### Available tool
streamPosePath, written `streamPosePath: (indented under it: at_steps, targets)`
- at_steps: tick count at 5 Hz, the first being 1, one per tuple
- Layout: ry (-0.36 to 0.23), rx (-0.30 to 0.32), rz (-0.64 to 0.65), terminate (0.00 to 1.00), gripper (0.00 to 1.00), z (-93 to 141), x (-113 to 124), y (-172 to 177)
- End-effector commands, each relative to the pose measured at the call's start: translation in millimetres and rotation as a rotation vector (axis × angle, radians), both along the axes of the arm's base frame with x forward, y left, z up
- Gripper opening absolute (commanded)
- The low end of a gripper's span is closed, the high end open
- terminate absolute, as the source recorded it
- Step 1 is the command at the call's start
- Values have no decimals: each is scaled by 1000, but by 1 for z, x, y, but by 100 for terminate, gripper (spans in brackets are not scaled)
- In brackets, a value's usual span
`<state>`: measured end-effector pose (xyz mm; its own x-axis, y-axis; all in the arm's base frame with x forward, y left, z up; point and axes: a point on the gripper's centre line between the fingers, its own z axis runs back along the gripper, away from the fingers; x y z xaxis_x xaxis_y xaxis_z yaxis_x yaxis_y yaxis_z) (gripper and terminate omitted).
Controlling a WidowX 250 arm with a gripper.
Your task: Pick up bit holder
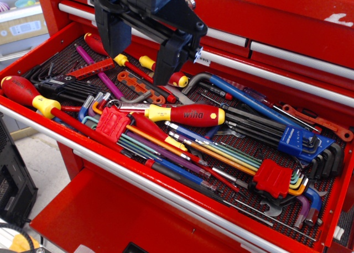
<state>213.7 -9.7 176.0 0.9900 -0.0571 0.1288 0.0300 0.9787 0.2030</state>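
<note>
While the pincer (142,46) hangs above the back-left part of the drawer (166,192), its two dark fingers (168,57) stand spread apart with nothing between them. The bit holder (92,69) lies below and to the left of it, a narrow flat red bar set at a slant on the black liner (243,148), near the drawer's left rear corner. A purple rod (102,73) crosses under it near the middle of its length. A set of black keys (61,87) lies just in front of it.

By its look the bar is moulded plastic: light, stiff, not fragile, and probably smooth enough to slide under a glancing contact. Being flat and low, it offers little height to bite on, so the fingers would need to reach right down to the liner. The sensible hold seems to be across its narrow width, near the middle of its length, with the jaws turned square to the bar's slant; that keeps it balanced and stops it from pivoting. The left half looks freer of neighbours than the middle by the rod. A finger landing on the rod or the keys could block closure or nudge the bar away. Little squeeze should suffice.
</note>
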Motion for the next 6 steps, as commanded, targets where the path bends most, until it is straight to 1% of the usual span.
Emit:
streamPosePath:
  at_steps: [1, 2, 3, 4, 5, 6]
  targets:
    - [0, 0, 0, 0, 100, 0, 0, 0]
    - [-40, 58, -137, 0, 100, -3, 29, 34]
    - [-83, 77, -252, 0, 100, -12, 58, 64]
    - [-128, 90, -359, 0, 100, -38, 88, 95]
    - [-186, 154, -421, 0, 100, -55, 108, 124]
    - [-191, 136, -457, 0, 100, -74, 121, 150]
